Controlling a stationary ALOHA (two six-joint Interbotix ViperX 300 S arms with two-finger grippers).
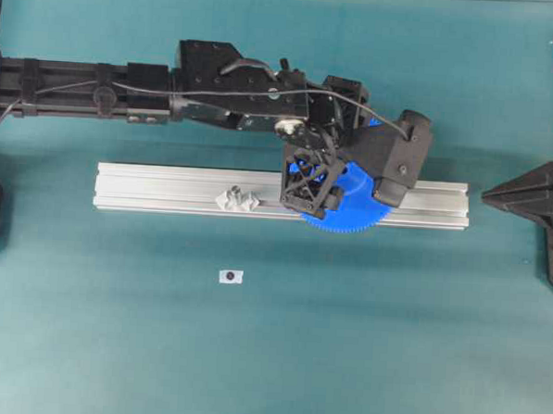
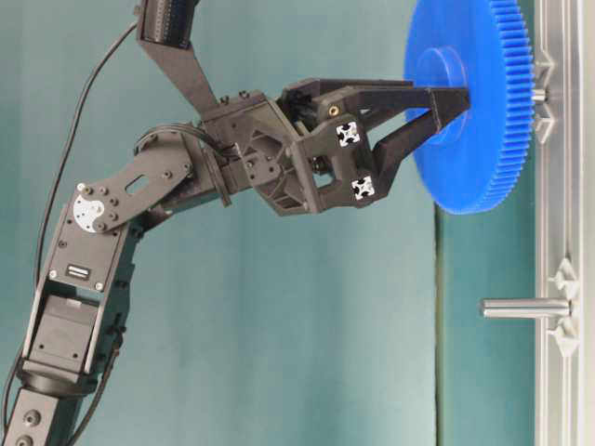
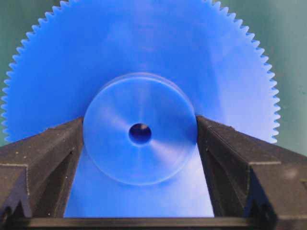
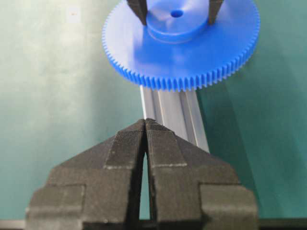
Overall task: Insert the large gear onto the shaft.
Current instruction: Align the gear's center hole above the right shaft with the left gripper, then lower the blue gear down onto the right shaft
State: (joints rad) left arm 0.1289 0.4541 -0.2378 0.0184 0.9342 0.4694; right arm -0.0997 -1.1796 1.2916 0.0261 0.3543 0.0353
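A large gear (image 3: 139,96), bright blue with fine teeth, sat over an aluminium rail (image 1: 166,190) just right of the centre of the overhead view. The left gripper (image 3: 140,143) had its two black fingers (image 3: 45,158) spread wide to either side of the gear's raised round hub (image 3: 140,128). In the left wrist view the fingertips appeared to meet the hub's edge, though whether they pressed on it or merely stood against it was hard to tell. The hub's small centre hole lay midway between them.

In the table-level view, where the rail ran down the right edge, the gear was on the shaft (image 2: 540,94), whose grey pin showed between the disc and the rail in the upper right. A second pin (image 2: 523,308) stood bare lower on the rail, well apart.

From above, the left arm (image 1: 218,93) reached in from the left edge, across the upper middle, its wrist bent down toward the gear.

The right gripper (image 4: 145,125) rested at the right edge of the overhead view, its fingers pressed together on nothing, pointing at the rail's end.
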